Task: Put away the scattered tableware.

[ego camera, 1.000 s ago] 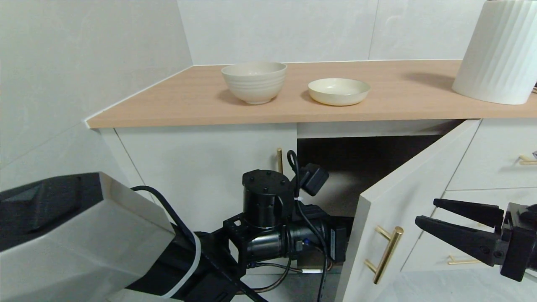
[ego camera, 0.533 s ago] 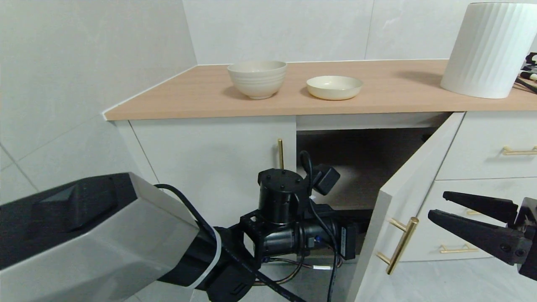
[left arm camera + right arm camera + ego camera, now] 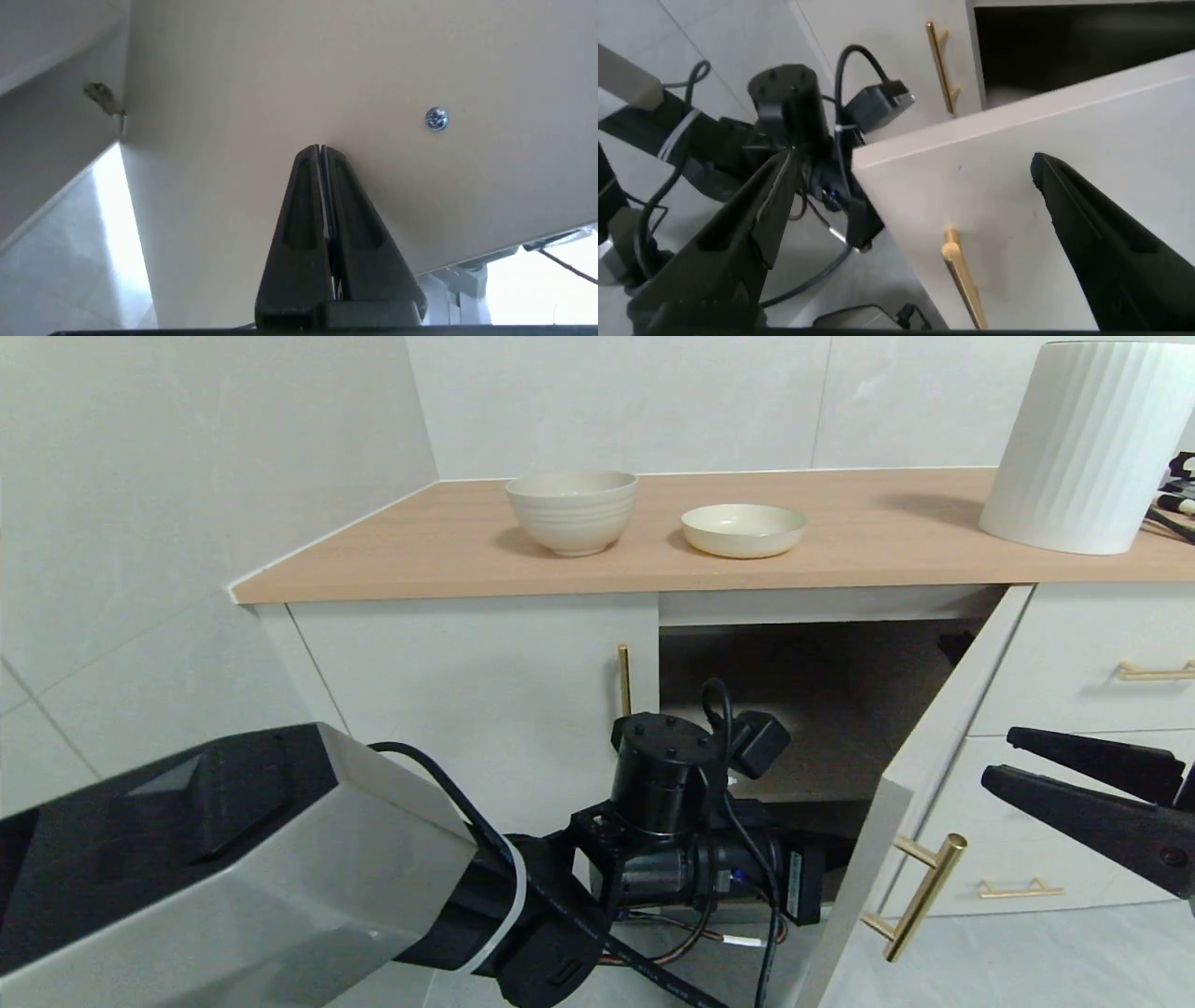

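Note:
A cream ribbed bowl and a shallow cream dish stand side by side on the wooden countertop. Below them the white cabinet door with a gold handle stands swung open. My left arm is low in front of the cabinet opening, its end hidden behind the door. My left gripper is shut with nothing in it, its tip against the door's inner face. My right gripper hangs open and empty outside the door, level with the handle, fingers spread wide.
A tall white ribbed container stands at the counter's right end, with small dark items beside it. Drawers with gold handles lie to the right of the open door. A closed door with a gold handle is on the left.
The camera shifted at first. Since half a second ago the cabinet door has swung wider to the right, my left arm following it behind; my right gripper has drifted right.

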